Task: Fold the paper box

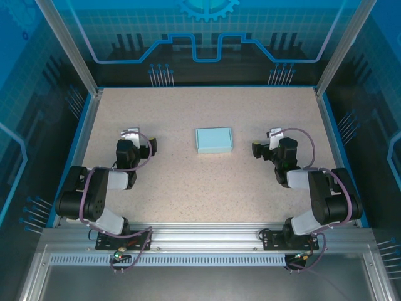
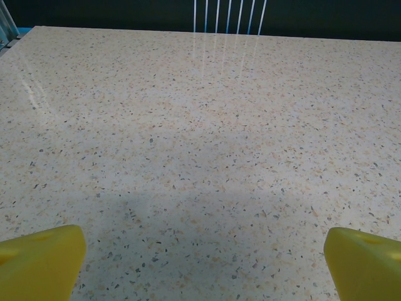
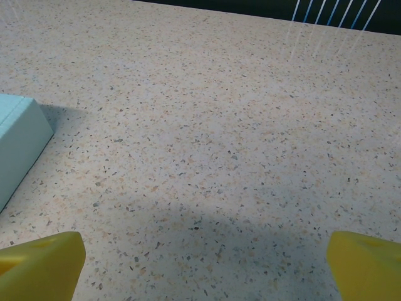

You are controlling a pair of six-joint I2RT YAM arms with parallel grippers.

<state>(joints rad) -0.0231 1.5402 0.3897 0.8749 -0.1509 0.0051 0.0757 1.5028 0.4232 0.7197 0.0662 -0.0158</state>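
The paper box [image 1: 213,140] lies in the middle of the table as a small, raised, closed light teal rectangle. Its right end shows at the left edge of the right wrist view [image 3: 15,147]. My left gripper [image 1: 130,134] rests low over the table well to the left of the box. It is open: its yellow fingertips [image 2: 44,260] stand far apart over bare tabletop [image 2: 203,257]. To the right of the box, my right gripper [image 1: 275,134] is likewise open [image 3: 205,257], and only speckled table lies between its fingertips [image 3: 363,263]. Neither gripper touches the box.
The speckled beige table [image 1: 207,188] is bounded by blue side rails and dark enclosure walls [image 1: 37,125]. Both arm bases sit on the aluminium rail [image 1: 207,238] at the near edge.
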